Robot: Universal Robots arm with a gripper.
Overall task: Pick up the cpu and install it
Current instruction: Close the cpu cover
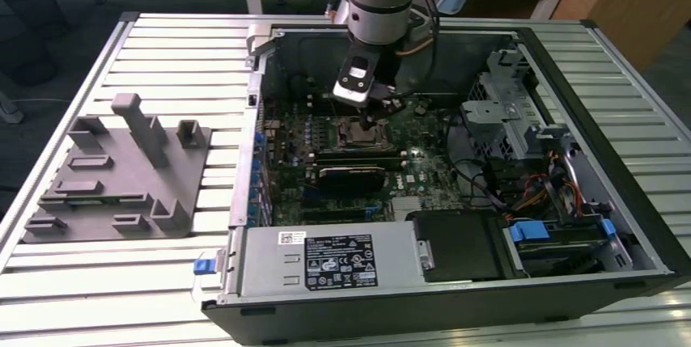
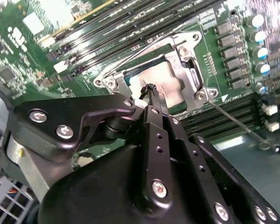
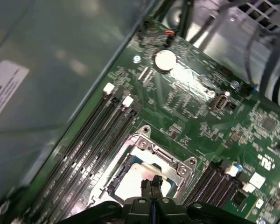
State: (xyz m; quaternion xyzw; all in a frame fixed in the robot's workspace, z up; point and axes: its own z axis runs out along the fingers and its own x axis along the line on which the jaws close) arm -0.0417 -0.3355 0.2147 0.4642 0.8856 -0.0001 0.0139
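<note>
CPU (image 2: 170, 83) lies flat inside the metal socket frame (image 2: 189, 77) on the green motherboard (image 1: 426, 173), just above the middle of the exterior view, within the open computer case (image 1: 432, 315). The gripper (image 2: 151, 89) stands right over it, its two thin black fingers pressed together with nothing seen between them. The tips are over the chip's top face, though whether they touch it cannot be told. I judge the CPU light, stiff and thin, with a smooth, slippery metal top and a delicate underside. It is best taken by two opposite edges and kept level, never squeezed hard or dragged across the socket.
</note>
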